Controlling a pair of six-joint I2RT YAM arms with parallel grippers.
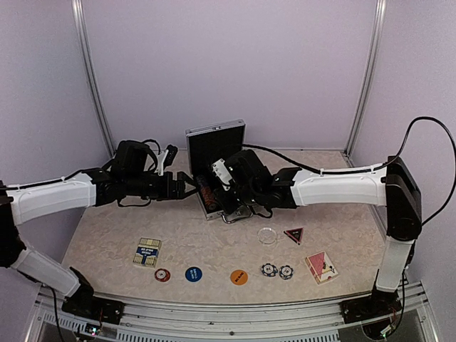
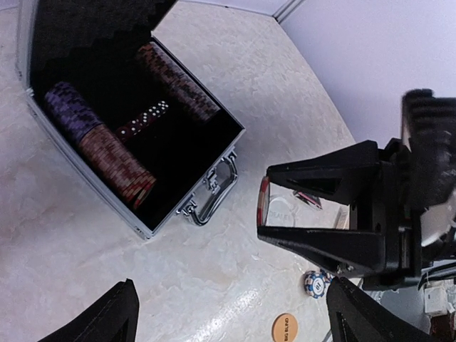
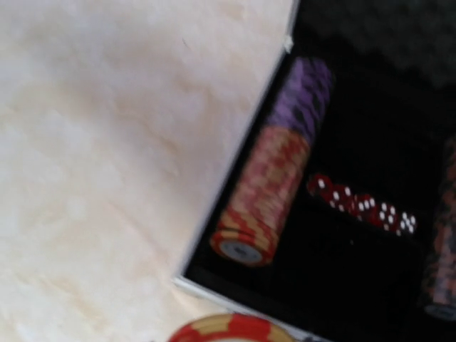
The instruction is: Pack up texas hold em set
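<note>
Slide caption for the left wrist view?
Right end effector holds a red chip near the open case, chips and dice inside.

Even diffuse light, soft shadows on the beige marbled tabletop (image 1: 214,242). Right wrist view blurred throughout; black lining of the silver aluminium case (image 3: 342,285) crushes to black. Left wrist edges distorted.

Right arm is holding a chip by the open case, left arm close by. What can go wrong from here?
1. The red chip is pinched on edge at the very tips of the right gripper. It might slip and roll away across the table.
2. The open left gripper hovers close by at the case, so the arms may collide.
</note>
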